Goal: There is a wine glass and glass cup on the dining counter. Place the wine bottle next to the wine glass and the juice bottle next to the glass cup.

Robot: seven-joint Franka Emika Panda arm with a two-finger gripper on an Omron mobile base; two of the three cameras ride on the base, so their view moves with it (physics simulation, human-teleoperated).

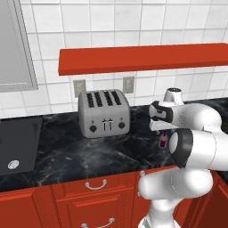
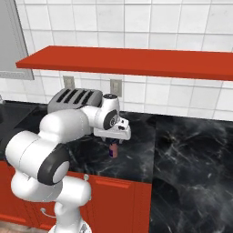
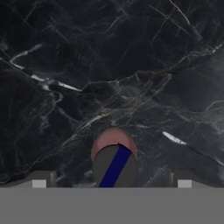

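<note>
We have our gripper (image 3: 111,183) poised straight above the juice bottle (image 3: 113,159), looking down on its dark top with the blue stripe and the pinkish shoulder around it. In the hand view the two finger tips (image 3: 39,180) stand wide apart, one on each side of the bottle and clear of it, so the jaws are fully spread and we hold nothing.

From the right base view the juice bottle (image 2: 113,149) stands upright on the black marble counter (image 2: 191,150), just beneath our hand (image 2: 119,129) and near the front edge, above the red drawer fronts (image 2: 113,195). In the left base view we see the same small purplish bottle (image 1: 163,140) partly hidden behind our arm, with the toaster (image 1: 103,113) well off to its side, under the red shelf (image 1: 142,58).

As we judge it, the task is at its very start. Neither bottle sits beside its glass. We are lined up for the first grasp, but have not closed on the juice bottle. What is left: lower and close on it, lift it, carry it to the glass cup on the dining counter, set it down, then fetch the wine bottle and stand it beside the wine glass.
</note>
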